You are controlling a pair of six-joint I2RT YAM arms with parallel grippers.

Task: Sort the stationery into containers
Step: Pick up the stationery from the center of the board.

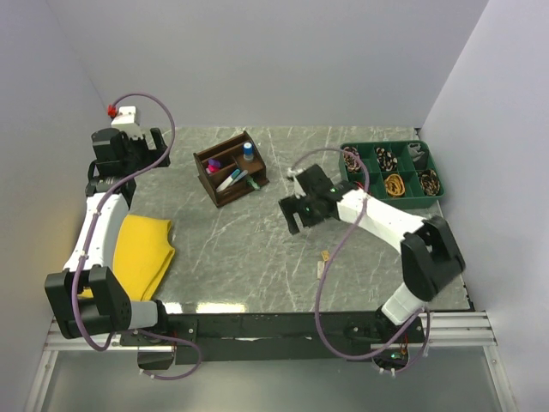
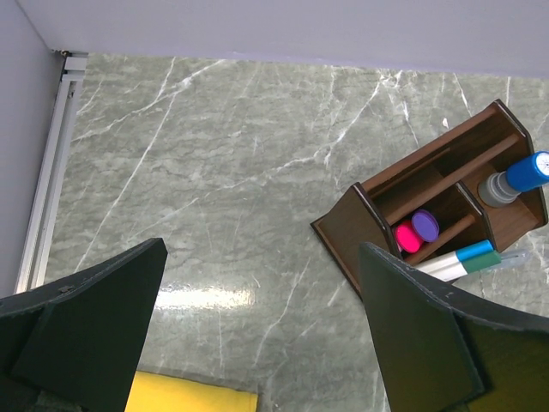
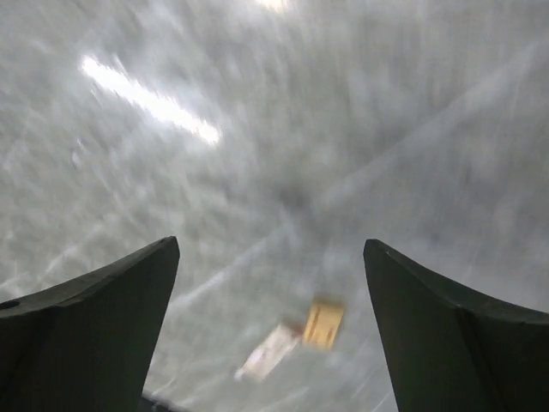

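The dark brown wooden organiser (image 1: pixel 230 167) stands at the back left of the table. It holds pink and purple markers (image 1: pixel 213 164), a green-capped white pen (image 1: pixel 236 178) and a blue-capped cylinder (image 1: pixel 248 152). In the left wrist view the organiser (image 2: pixel 369 215) shows the pink marker (image 2: pixel 408 236), the purple marker (image 2: pixel 425 225), the pen (image 2: pixel 467 257) and the cylinder (image 2: pixel 515 178). My left gripper (image 2: pixel 262 247) is open and empty, left of the organiser. My right gripper (image 3: pixel 270 249) is open and empty behind and to the left of a tan piece (image 3: pixel 323 324) and a white piece (image 3: pixel 270 352), which lie on the table (image 1: pixel 326 255).
A green divided tray (image 1: pixel 390 172) with coiled items stands at the back right. A yellow cloth (image 1: pixel 146 253) lies at the left under my left arm and shows in the left wrist view (image 2: pixel 189 399). Walls close in the back and sides.
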